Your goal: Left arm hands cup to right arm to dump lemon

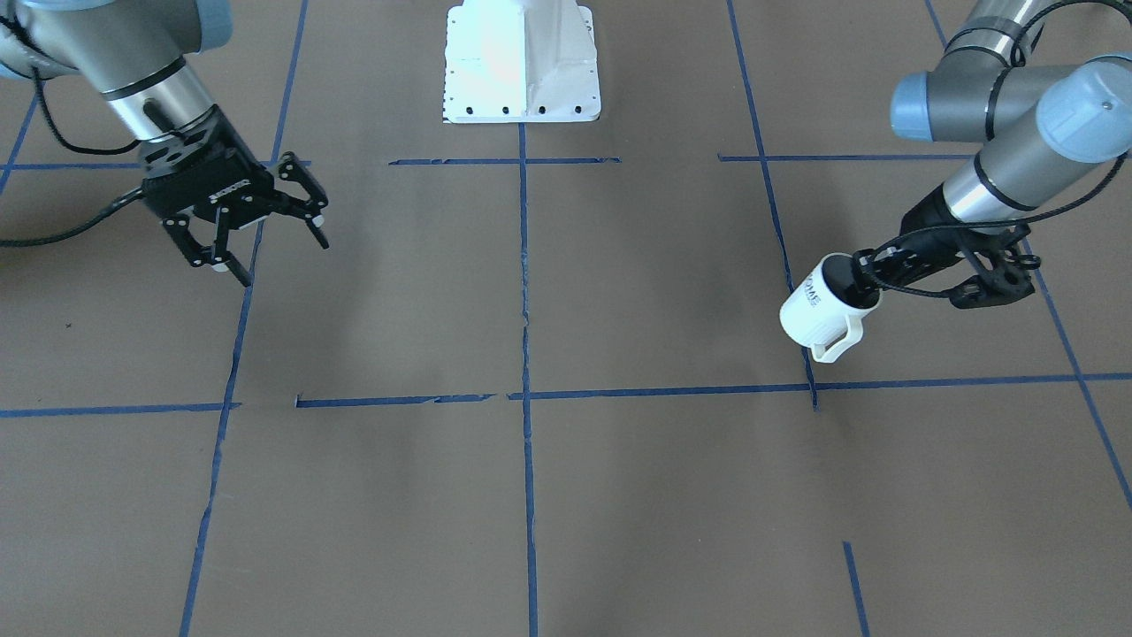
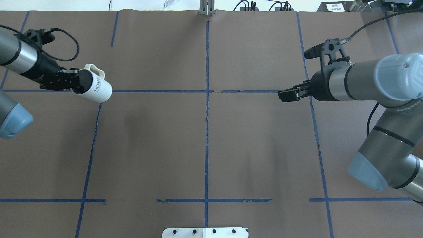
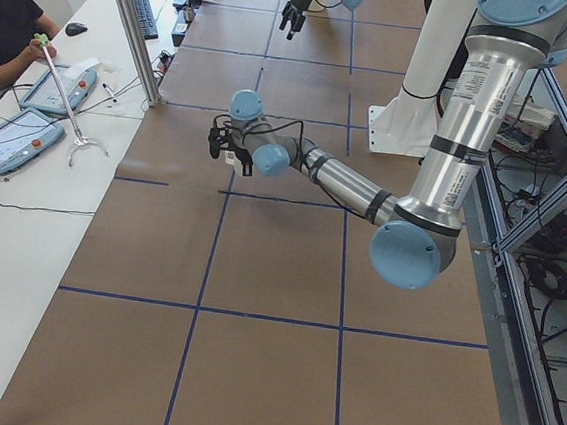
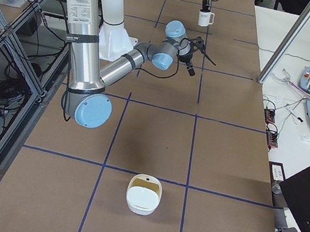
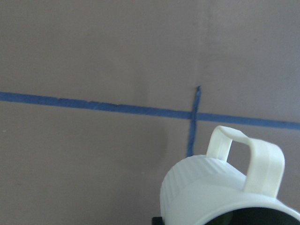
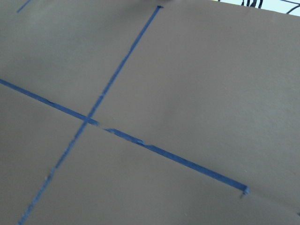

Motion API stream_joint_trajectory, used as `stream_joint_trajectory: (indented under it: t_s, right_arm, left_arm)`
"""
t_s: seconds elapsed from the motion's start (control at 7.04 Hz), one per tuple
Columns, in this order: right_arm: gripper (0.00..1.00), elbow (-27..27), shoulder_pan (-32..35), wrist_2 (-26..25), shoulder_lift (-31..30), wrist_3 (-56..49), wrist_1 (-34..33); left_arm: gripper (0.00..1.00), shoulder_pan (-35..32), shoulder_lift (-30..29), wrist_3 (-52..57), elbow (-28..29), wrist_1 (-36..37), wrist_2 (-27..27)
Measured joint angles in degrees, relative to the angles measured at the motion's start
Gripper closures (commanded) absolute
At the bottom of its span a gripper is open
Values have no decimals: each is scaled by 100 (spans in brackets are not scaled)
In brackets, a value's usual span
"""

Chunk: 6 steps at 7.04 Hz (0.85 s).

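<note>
The left end effector (image 1: pixel 856 281) is closed on the rim of the white mug (image 1: pixel 818 305) at its mouth. It holds the mug lifted above the brown bench (image 1: pixel 619 292) at the robot's left side, roughly upright with the loop handle turned away from the robot. The right end effector (image 1: pixel 283 258) hangs well apart over the bench's other side, its fingers spread wide and holding nothing.

white tub (image 4: pixel 143 194), perhaps a bowl | blue tape grid (image 2: pixel 207 132) | person (image 3: pixel 3 17)
</note>
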Motion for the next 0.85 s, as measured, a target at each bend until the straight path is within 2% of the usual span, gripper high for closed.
stream_joint_trajectory:
  t_s: [0.43,0.57,0.85]
  right_arm:
    - [0,14,-1302,-2374,602,250,25]
    - [0,12,-1751,-3238,710,228,27]
    - [0,-5,-2376,-4403,819,206,30]
  left_arm:
    - [100,926,-2096,-1232,67,2443,544]
    - [100,1105,-2571,-1616,182,2751,583]
    - [100,1328,-3297,-2104,776,2898,583]
